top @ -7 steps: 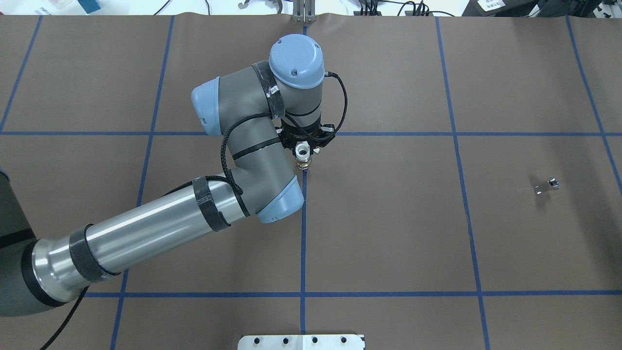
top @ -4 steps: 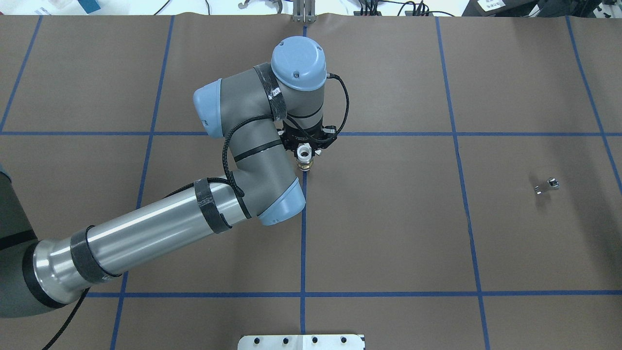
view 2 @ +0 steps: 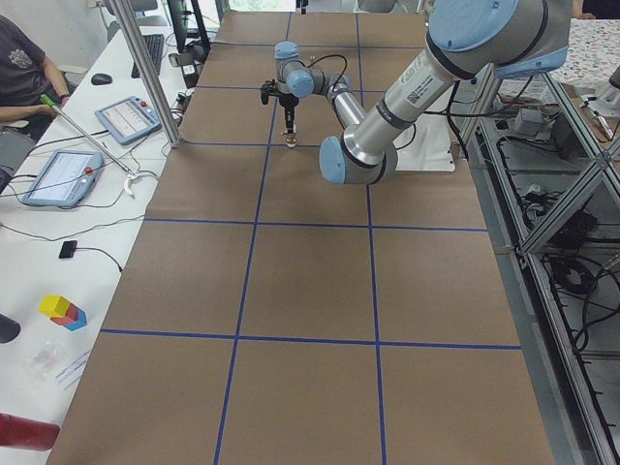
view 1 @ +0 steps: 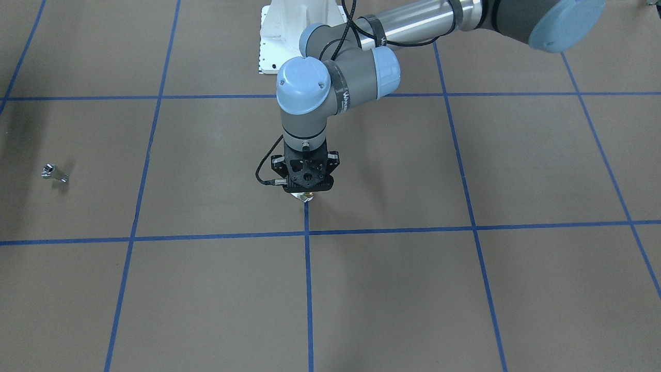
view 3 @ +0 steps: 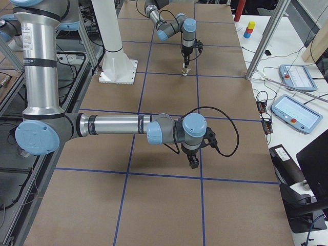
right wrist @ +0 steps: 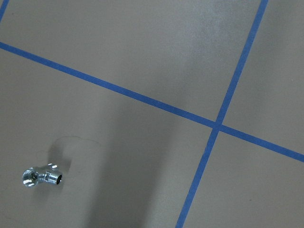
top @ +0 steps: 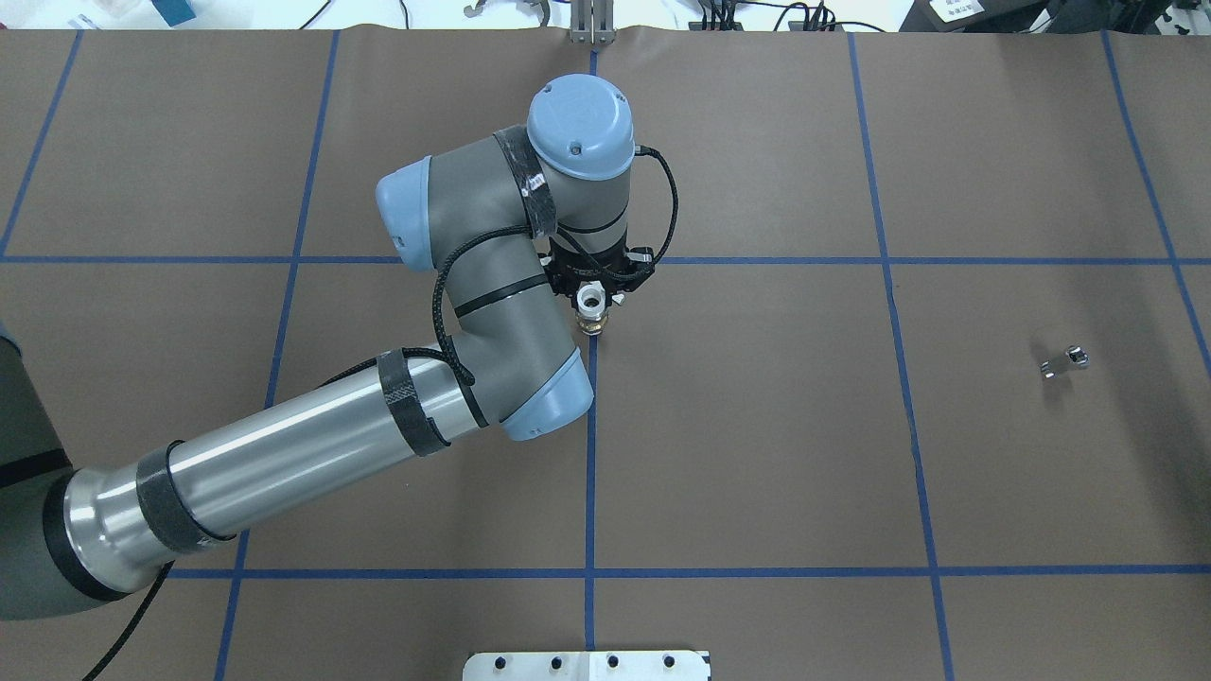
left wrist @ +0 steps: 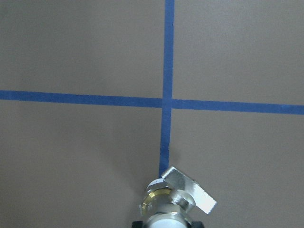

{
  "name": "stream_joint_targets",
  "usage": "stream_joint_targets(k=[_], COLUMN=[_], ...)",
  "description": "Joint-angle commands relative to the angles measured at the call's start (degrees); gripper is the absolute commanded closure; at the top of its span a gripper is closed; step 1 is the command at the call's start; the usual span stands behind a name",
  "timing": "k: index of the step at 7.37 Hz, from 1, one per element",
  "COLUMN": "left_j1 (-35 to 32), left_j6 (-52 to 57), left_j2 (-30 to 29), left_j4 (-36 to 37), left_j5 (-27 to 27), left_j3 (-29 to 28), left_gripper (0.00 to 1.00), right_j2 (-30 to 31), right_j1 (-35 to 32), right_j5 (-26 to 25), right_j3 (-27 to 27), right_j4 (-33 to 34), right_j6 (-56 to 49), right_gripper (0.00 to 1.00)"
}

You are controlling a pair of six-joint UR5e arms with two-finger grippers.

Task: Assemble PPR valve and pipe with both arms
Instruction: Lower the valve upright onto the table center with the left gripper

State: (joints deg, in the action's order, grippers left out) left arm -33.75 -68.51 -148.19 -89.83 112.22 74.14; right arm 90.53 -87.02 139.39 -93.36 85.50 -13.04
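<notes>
Front view: the grey jointed left arm (view 1: 330, 77) points its black left gripper (view 1: 305, 190) straight down, just on the robot's side of the blue tape cross (view 1: 306, 233) on the brown counter (view 1: 465, 289). The fingers are hidden under the mount, and only a brassy tip pokes out.

Overhead: the fingers are clamped on a white plastic valve with a brass neck (top: 590, 305). A small chrome threaded fitting (top: 1064, 362) lies well off to the robot's right of the cross.

Left side: everything's tiny. Can't tell if the valve touches the counter.

Right side: the grey right arm (view 3: 118, 125) holds the black right gripper (view 3: 193, 163) above the counter. Can't tell if its fingers are apart.

Left wrist: the valve is cut off at the bottom edge, silver lever (left wrist: 190, 191) showing.

Right wrist: just the fitting, small and glinty.
</notes>
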Motion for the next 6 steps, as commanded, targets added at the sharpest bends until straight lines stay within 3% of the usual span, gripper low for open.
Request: stream_joint_targets(k=[1, 2, 3, 4, 6], left_j1=[0.18, 0.27, 0.53, 0.53, 0.53], left_j6=[-0.04, 0.04, 0.13, 0.13, 0.13], left_j2=[0.10, 0.10, 0.27, 0.19, 0.18], left_j4=[0.00, 0.00, 0.00, 0.00, 0.18], left_j5=[0.01, 0.01, -0.07, -0.08, 0.01], left_j3=[-0.05, 0.04, -0.05, 0.04, 0.82], left_gripper=[0.70, 0.42, 0.30, 0.24, 0.23], right_j2=[0.00, 0.00, 0.00, 0.00, -0.09], right_j1=[0.09, 0.18, 0.18, 0.27, 0.27], right_j5=[0.00, 0.00, 0.00, 0.00, 0.00], right_j3=[0.02, -0.07, 0.02, 0.02, -0.33], right_j4=[-0.42, -0.42, -0.42, -0.42, -0.51], right_j6=[0.64, 0.65, 0.65, 0.73, 1.60], right_gripper=[0.00, 0.00, 0.00, 0.00, 0.00])
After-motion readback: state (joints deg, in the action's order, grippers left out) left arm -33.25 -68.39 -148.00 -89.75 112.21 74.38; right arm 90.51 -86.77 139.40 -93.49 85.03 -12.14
